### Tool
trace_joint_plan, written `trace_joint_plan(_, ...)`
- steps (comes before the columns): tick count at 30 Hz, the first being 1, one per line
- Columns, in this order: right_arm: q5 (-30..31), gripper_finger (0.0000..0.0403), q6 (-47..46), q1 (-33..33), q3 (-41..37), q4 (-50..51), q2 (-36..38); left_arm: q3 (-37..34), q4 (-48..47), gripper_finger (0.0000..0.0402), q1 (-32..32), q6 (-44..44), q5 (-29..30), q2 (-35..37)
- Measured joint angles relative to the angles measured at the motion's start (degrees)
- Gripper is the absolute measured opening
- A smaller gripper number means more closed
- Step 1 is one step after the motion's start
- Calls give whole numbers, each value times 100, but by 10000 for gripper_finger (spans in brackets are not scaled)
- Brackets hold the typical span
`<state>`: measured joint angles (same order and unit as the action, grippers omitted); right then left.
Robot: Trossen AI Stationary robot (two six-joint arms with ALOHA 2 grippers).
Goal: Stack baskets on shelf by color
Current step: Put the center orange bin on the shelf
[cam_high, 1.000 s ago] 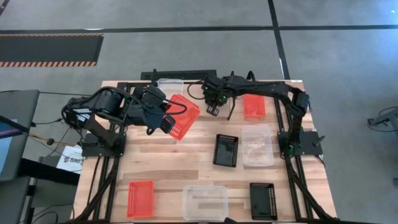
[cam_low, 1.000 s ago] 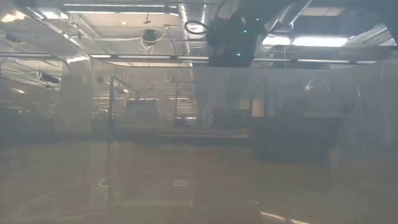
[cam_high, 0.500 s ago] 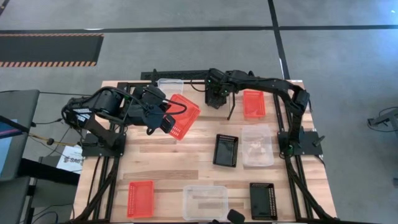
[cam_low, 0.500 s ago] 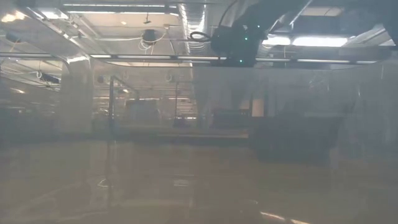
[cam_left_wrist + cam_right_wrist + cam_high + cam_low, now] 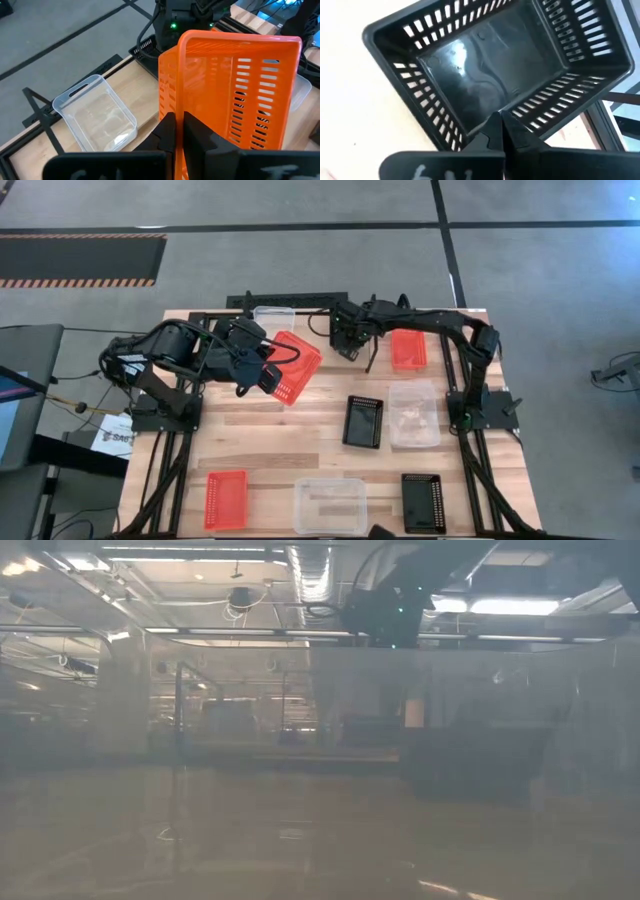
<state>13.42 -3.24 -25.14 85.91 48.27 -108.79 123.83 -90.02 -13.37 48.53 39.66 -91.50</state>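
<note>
My left gripper point(image 5: 176, 131) is shut on an orange-red basket point(image 5: 295, 366) and holds it tipped above the table's left middle. My right gripper point(image 5: 501, 131) is shut on a black perforated basket point(image 5: 485, 60) over the table's far middle, close to the shelf point(image 5: 300, 302). A clear basket point(image 5: 273, 318) rests bottom-down at the shelf's left part. A second orange-red basket point(image 5: 408, 348) lies at the far right. Flat on the table lie a black point(image 5: 364, 420), a clear point(image 5: 413, 413), an orange-red point(image 5: 226, 498), a clear point(image 5: 330, 505) and a black basket point(image 5: 424, 502). My left gripper pinches the orange-red basket by the rim of one side wall point(image 5: 172, 107), one finger on either face of it. The basket is lifted clear and tipped on its side, rising beyond the fingers. My right gripper pinches the rim of the black basket's near wall point(image 5: 497, 114) between its two fingers, coming from the open side. The basket's inside faces the wrist camera. The basket hangs tilted under the gripper, clear of the wood as far as shows.
The shelf's black frame point(image 5: 145, 47) runs along the far edge. The two grippers are close together near the far middle. Bare wood shows between the middle baskets and the near row. The low view is hazed; only my right arm point(image 5: 385, 610) shows at its top.
My right gripper with the black basket has drifted slightly toward the table's right and turned a little at the wrist. The left arm and its orange-red basket have kept still.
</note>
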Motion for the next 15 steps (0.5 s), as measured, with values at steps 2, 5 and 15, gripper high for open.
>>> trace_joint_plan(2,-2,0,-7,38,-7,26,12,-2,2,0,2,0,0,0)
trace_joint_plan(5,-21,0,-19,107,-7,136,20,-1,0,0,2,2,0,0)
trace_joint_plan(15,-102,0,6,438,-17,579,63,-2,2,0,2,15,-2,-2)
